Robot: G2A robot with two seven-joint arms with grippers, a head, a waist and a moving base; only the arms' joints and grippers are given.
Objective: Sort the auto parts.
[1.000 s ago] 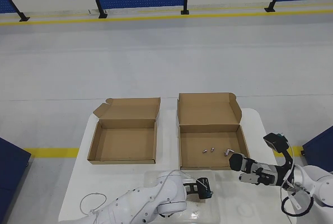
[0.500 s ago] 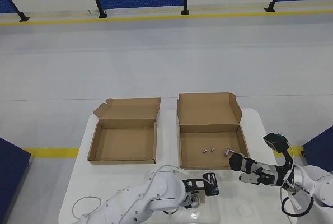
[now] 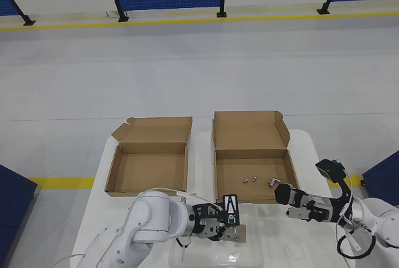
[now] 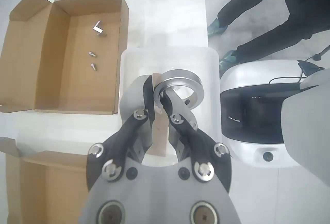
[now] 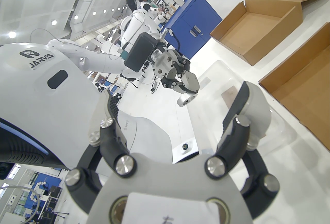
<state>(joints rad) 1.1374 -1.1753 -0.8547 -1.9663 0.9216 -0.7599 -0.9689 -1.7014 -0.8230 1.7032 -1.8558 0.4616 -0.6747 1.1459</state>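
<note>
Left claw [image 4: 157, 96] is clenched on a metal ring [image 4: 180, 76], the clear tray [image 4: 154, 61] below it. Right claw [image 3: 288, 202] stands released, the box with bolts [image 3: 249, 169] just beside it.

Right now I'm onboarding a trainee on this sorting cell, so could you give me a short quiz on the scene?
1. True or false: the left gripper is shut on the metal ring.
2. How many small parts lie in the cardboard box on the robot's right? A) one B) three C) six
3. Fill in: the right gripper holds its fingers ____.
Key: 1 true; 2 B; 3 open.
</note>
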